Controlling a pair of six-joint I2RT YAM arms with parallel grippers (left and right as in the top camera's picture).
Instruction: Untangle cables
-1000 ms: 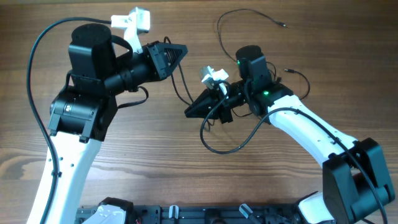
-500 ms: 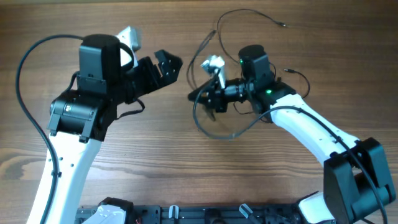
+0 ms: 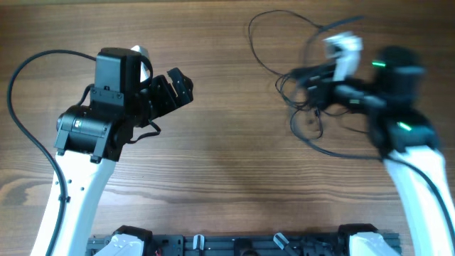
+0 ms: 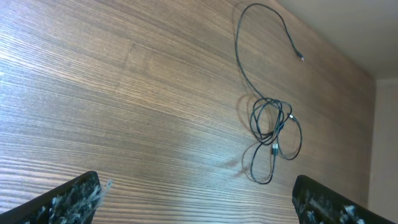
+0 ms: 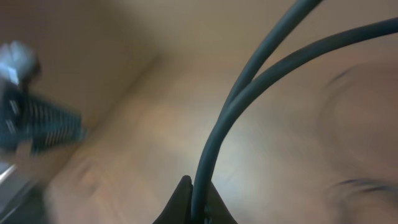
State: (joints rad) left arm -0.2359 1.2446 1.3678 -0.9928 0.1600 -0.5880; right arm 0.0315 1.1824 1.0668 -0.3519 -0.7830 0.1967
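We look down on a wooden counter [image 3: 227,156] with one robot arm at each side. The left arm [image 3: 99,121] reaches in from the lower left. The left end effector [image 3: 173,87] points up and to the right, well apart from the cables [image 3: 307,117]. Its fingers [image 4: 71,196] are spread wide, one in each lower corner of the left wrist view, with only bare wood between them.

The cables are thin dark cords bunched in a loose knot of overlapping loops on the right half of the counter. From the knot, one long strand sweeps up toward the far edge in a wide open curve. In the left wrist view we can follow that strand to a tiny plug [image 4: 301,57] at its free end, lying alone on the wood.

The right arm [image 3: 405,135] comes in from the lower right and is heavily blurred from above. The right end effector [image 3: 304,77] is high above the knot, with loops lying on the counter below it. In the right wrist view, two strands rise from the dark fingertips at the bottom edge and arc to the upper right. The tips are pressed together on these strands, pinching a folded cable separate from the knot. Everything behind them is blurred, but we can still make out the counter and the left end effector
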